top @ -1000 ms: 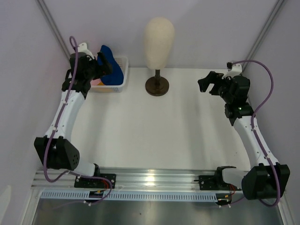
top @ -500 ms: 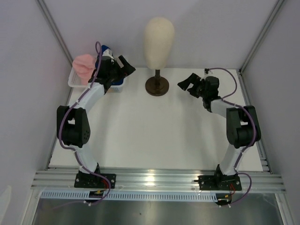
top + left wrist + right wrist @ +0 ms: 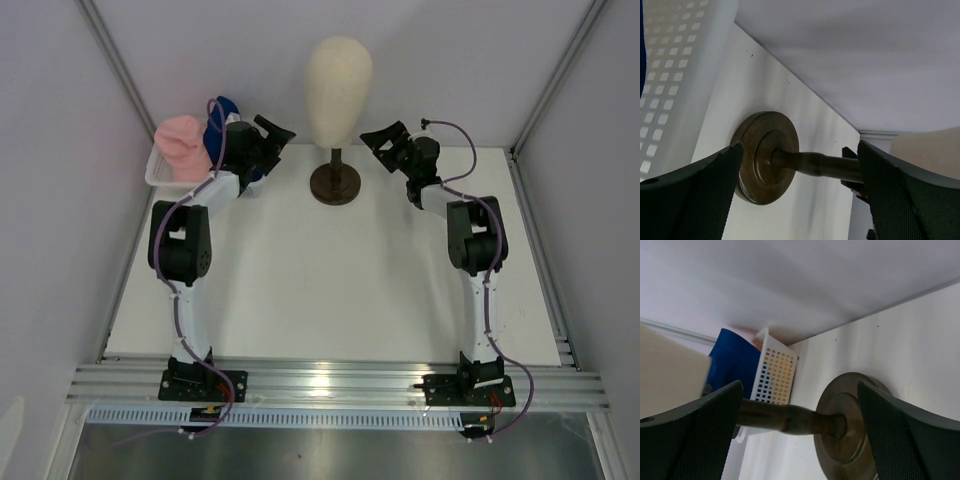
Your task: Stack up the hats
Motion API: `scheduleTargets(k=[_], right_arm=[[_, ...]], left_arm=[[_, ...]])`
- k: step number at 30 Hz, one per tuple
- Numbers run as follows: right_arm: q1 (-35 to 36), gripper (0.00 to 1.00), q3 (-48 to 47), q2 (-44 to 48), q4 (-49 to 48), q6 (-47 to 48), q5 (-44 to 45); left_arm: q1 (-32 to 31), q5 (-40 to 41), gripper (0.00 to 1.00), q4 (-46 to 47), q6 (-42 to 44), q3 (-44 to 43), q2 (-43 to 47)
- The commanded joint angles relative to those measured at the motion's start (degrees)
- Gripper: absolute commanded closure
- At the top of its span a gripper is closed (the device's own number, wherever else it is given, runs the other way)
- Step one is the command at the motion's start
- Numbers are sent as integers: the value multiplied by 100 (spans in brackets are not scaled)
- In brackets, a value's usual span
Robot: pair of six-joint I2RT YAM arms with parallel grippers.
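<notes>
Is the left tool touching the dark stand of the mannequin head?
Apart. The top external view shows a clear gap between the left tool and the dark stand.

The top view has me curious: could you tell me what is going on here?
The left hand and right hand are open and empty, either side of the mannequin stand at the back. The pink hat and dark blue hat sit in the white basket; no stacking shows yet.

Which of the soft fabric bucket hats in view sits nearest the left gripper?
The dark blue fabric bucket hat: it sits in the white plastic mesh basket right beside the open left gripper, while the pink fabric hat lies farther left.
</notes>
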State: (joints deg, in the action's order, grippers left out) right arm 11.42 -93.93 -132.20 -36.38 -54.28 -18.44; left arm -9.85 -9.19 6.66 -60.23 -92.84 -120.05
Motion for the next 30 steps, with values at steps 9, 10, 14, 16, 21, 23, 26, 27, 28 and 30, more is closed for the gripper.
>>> scheduleTargets(k=[9,10,14,16,21,23,26,27,28,30], right_arm=[[194,1,-1636,-1448,-185,-741,-300],[211,1,-1890,-1536,-142,-768,-353],[282,1,-2112,-1713,79,-777,-564],[317,1,-2059,-1660,61,-751,-635],[396,1,-2041,-1598,44,-742,-688],[440,0,-2077,-1607,35,-812,-705],[466,1,-2077,-1633,-53,-1014,-740],[484,1,-2068,-1625,-97,-1040,-784],[493,0,-2068,-1607,-97,-1058,-819],[528,1,-2024,-1589,-106,-1041,-898]], left_arm=[[-166,-188,5,459,-973,-1368,-1274],[-193,-223,6,503,-1034,-1464,-1362],[-386,-241,7,408,-825,-1974,-1723],[-421,-285,7,407,-710,-2132,-1899],[-492,-373,7,600,-815,-2291,-2163],[-527,-582,7,609,-991,-2588,-2356],[-606,-724,8,293,-1026,-2985,-2576],[-632,-733,7,301,-1009,-2968,-2567],[-650,-751,8,345,-982,-2925,-2550],[-711,-812,8,371,-878,-2854,-2480]])
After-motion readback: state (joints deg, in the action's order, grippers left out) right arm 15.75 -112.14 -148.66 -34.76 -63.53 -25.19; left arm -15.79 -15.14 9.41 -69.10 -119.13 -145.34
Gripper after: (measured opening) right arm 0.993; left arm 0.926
